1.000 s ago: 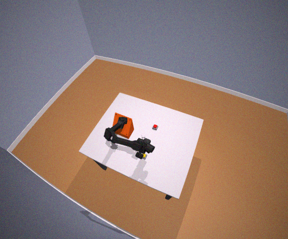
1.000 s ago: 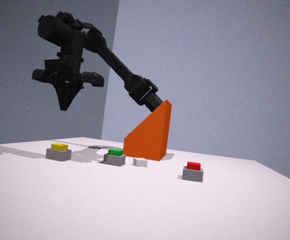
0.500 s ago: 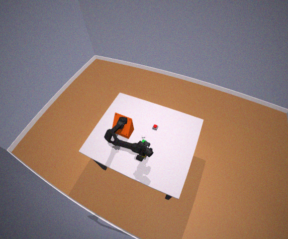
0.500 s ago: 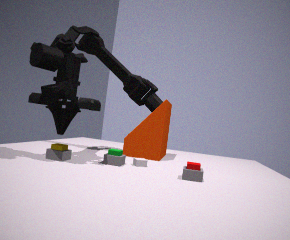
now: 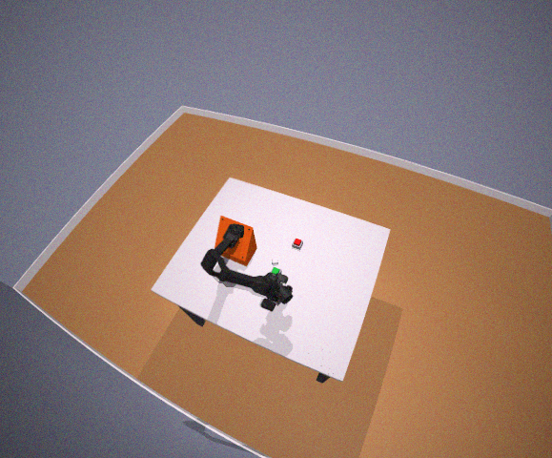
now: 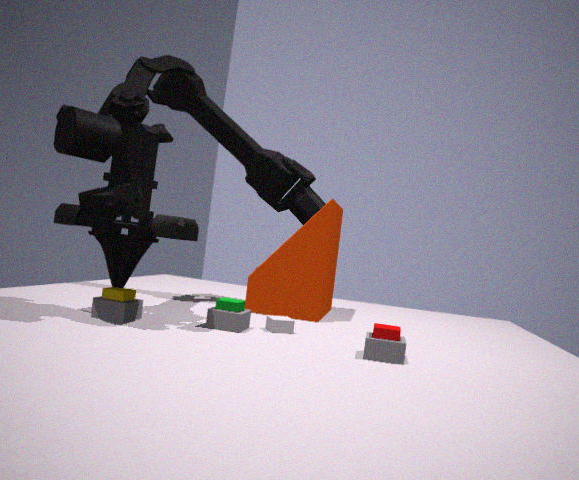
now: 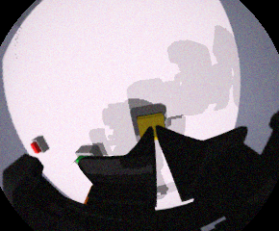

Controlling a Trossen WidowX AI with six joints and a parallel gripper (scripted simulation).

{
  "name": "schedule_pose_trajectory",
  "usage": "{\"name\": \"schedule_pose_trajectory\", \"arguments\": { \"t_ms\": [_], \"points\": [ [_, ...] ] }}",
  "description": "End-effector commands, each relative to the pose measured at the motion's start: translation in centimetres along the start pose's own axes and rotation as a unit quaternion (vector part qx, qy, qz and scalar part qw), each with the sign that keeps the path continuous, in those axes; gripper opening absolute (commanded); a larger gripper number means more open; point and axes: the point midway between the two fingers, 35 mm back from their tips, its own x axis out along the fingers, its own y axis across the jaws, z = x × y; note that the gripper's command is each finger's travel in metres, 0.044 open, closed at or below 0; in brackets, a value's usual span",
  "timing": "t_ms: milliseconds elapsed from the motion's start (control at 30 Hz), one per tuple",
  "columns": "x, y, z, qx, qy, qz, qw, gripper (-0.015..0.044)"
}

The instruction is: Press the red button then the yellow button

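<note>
Exterior view gives us the plainest look at the yellow button [image 6: 118, 293]: a flat yellow cap on a grey square housing, standing on the white bench [image 6: 289, 413] towards its left edge as this camera sees it. Our gripper [image 6: 118, 283] points straight down, and the tip of the fingers [image 6: 122, 268] meets the top of the yellow cap. The fingers are pressed together into one narrow wedge and pinch nothing.

Further right on the bench we see the green button [image 6: 230, 304] on its own grey housing, then a small grey block [image 6: 279, 324] just beside it, in front of the orange base [image 6: 299, 268] from which the arm rises. The red button [image 6: 386, 331] sits well apart from the yellow one, nearer the right edge, with its cap standing above its housing.

From the wrist we see the yellow cap [image 7: 150, 123] right at the point of the closed fingers, with the red button [image 7: 36, 146] far off to the left. From the top the arm hides the yellow button, and the green one [image 5: 276, 270] shows just beside the wrist.
</note>
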Motion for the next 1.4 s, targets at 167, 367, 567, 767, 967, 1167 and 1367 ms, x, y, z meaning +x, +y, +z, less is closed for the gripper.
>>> {"name": "schedule_pose_trajectory", "arguments": {
  "t_ms": [167,367,567,767,967,1167,1367],
  "points": [
    [0.9,0.2,-0.2,-0.004,0.001,0.002,1.0,0.002],
    [0.9,0.2,-0.2,-0.004,0.001,0.002,1.0,0.002],
    [0.9,0.2,-0.2,-0.004,0.001,0.002,1.0,0.002],
    [0.6,0.1,-0.1,-0.001,0.001,0.0,1.0,0.002],
    [-2.4,0.2,-0.1,-0.004,0.001,0.003,1.0,0.002],
    [-3.4,5.5,2.3,-0.003,-0.012,0.031,0.999,0.0125],
    [-5.8,15.5,4.4,-0.004,-0.02,0.07,0.997,0.0283]
  ]
}}
